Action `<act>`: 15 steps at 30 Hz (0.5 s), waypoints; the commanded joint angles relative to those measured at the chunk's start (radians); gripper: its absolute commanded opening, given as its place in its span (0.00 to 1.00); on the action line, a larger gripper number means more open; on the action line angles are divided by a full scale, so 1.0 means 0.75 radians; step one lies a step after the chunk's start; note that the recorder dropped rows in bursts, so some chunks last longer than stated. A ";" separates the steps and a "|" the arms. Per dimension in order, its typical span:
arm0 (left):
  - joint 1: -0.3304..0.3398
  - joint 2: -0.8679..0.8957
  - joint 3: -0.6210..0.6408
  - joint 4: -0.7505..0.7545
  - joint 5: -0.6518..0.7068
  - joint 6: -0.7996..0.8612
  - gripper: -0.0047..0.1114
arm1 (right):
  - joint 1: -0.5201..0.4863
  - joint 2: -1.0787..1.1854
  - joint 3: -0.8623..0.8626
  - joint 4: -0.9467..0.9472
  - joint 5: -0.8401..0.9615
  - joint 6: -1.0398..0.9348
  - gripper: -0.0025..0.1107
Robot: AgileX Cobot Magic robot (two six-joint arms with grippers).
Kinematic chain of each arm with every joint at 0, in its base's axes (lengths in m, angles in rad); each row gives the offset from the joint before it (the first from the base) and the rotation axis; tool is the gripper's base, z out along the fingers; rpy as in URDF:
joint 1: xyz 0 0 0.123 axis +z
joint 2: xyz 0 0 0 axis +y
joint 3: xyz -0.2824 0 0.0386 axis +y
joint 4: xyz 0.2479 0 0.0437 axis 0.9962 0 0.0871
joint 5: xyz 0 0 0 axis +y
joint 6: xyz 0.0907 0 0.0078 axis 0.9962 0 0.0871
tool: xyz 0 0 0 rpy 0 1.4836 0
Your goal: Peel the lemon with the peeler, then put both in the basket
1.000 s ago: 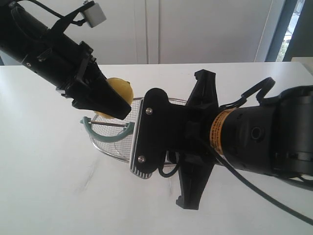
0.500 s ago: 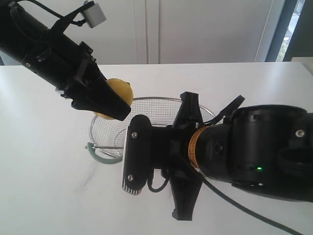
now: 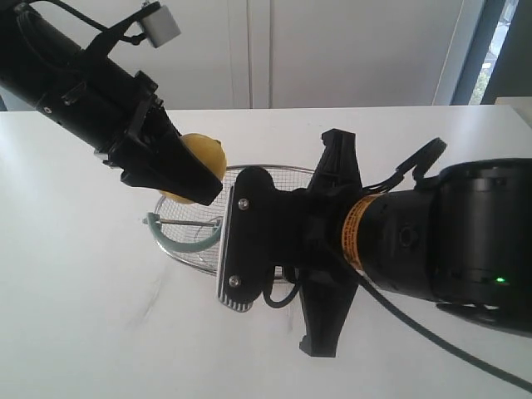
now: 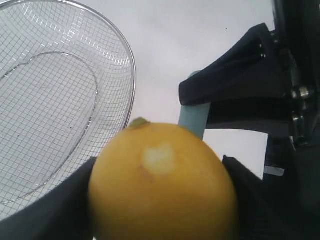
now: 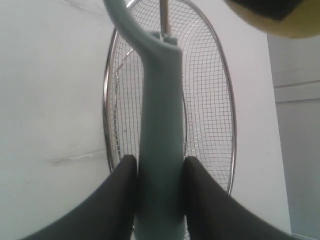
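Note:
My left gripper point(image 3: 199, 179) is shut on the yellow lemon point(image 3: 206, 153), holding it above the far left rim of the wire basket point(image 3: 274, 173). Close up, the lemon point(image 4: 162, 185) shows a small pale scraped patch between the black fingers point(image 4: 250, 192). My right gripper point(image 5: 160, 172) is shut on the handle of the teal peeler point(image 5: 160, 125). From outside, the peeler's forked head point(image 3: 184, 233) with its thin blade hangs just below the lemon, over the basket's left edge. The right arm hides much of the basket.
The basket point(image 4: 55, 90) rests on a white table point(image 3: 83, 316), which stretches open to the left and front. White cabinet doors point(image 3: 332, 50) stand behind. The bulky right arm point(image 3: 399, 249) fills the right half of the outside view.
The right arm dropped low and forward with the peeler half a second ago, then rose back, bringing the peeler head up under the lemon again. The left arm and lemon stayed still.

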 commanded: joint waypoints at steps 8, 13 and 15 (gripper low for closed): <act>0.006 -0.007 -0.006 -0.057 0.047 -0.002 0.04 | -0.005 0.024 0.000 -0.233 0.019 0.219 0.02; 0.006 -0.007 -0.006 -0.051 0.030 -0.002 0.04 | -0.002 0.021 0.000 -0.230 0.020 0.219 0.02; 0.006 -0.007 -0.006 -0.049 0.019 -0.002 0.04 | 0.004 0.009 0.000 -0.230 0.020 0.219 0.02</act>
